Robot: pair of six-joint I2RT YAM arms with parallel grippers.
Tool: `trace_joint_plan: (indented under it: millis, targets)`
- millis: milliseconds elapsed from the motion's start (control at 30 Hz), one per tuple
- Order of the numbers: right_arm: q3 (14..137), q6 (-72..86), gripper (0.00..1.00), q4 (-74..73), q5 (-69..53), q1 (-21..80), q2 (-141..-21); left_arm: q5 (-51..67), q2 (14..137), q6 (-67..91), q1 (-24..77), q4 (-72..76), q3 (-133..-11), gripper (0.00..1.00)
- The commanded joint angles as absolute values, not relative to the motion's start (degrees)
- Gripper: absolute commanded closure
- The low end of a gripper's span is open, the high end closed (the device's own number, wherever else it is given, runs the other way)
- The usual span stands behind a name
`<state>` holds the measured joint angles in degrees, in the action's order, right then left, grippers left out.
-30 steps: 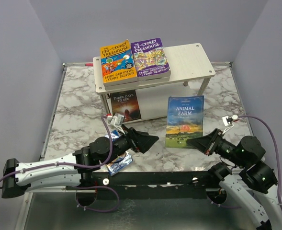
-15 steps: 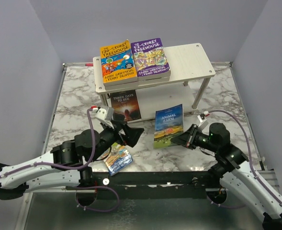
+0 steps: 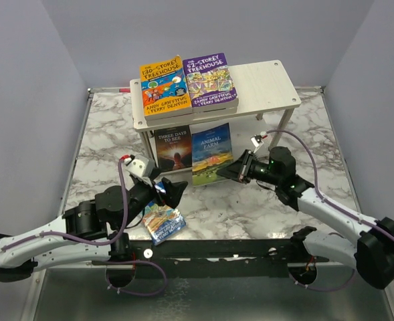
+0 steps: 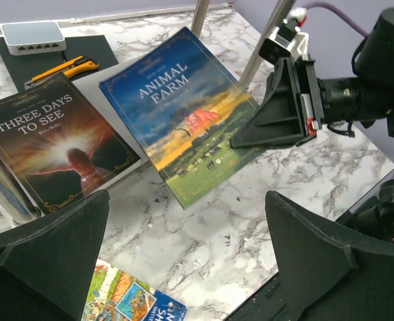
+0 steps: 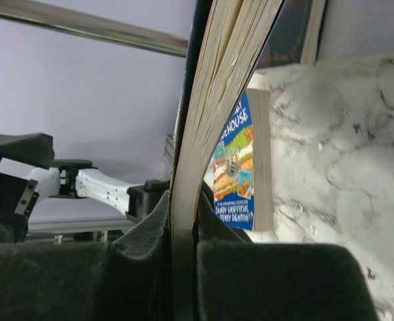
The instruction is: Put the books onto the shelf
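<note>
Jaws of the right gripper (image 3: 227, 172) clamp the lower right edge of Animal Farm (image 3: 211, 150), which lies far-left of them, long axis tilted at the mouth of the shelf (image 3: 263, 83) beside Three Days to See (image 3: 175, 148); the left gripper (image 3: 172, 192) gapes empty over the blue Treehouse book (image 3: 163, 223), and whether Animal Farm's foot rests on the lower tier is hidden.

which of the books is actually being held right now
The blue Animal Farm, pinched by the right gripper; the others rest on the shelf or the table, untouched.
</note>
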<state>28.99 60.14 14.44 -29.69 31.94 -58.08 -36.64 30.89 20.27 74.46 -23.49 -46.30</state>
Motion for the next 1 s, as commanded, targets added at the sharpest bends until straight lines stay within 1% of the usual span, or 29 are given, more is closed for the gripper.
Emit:
trace_joint_plan:
  millis: [0, 333, 533, 800, 967]
  targets:
    - [34.66, 59.44, 1.00, 29.62, -31.14, 33.35, -65.59, -37.88, 27.97, 15.31, 74.30, -20.55, -43.78, 0.01]
    - [43.38, 60.47, 0.99, 42.45, -30.95, 36.48, -85.88, -39.33, 18.09, 14.64, 74.36, -20.72, -40.91, 0.01]
    - [49.48, 62.09, 0.99, 47.28, -31.52, 37.69, -96.27, -39.42, 16.50, 14.76, 74.30, -21.46, -40.59, 0.01]
    - [56.41, 63.07, 0.99, 48.24, -33.29, 38.07, -106.09, -39.01, 17.98, 14.41, 74.10, -22.15, -40.71, 0.01]
    - [59.32, 61.46, 0.99, 45.29, -33.18, 38.48, -109.73, -39.04, 18.05, 14.17, 73.97, -22.07, -40.71, 0.01]
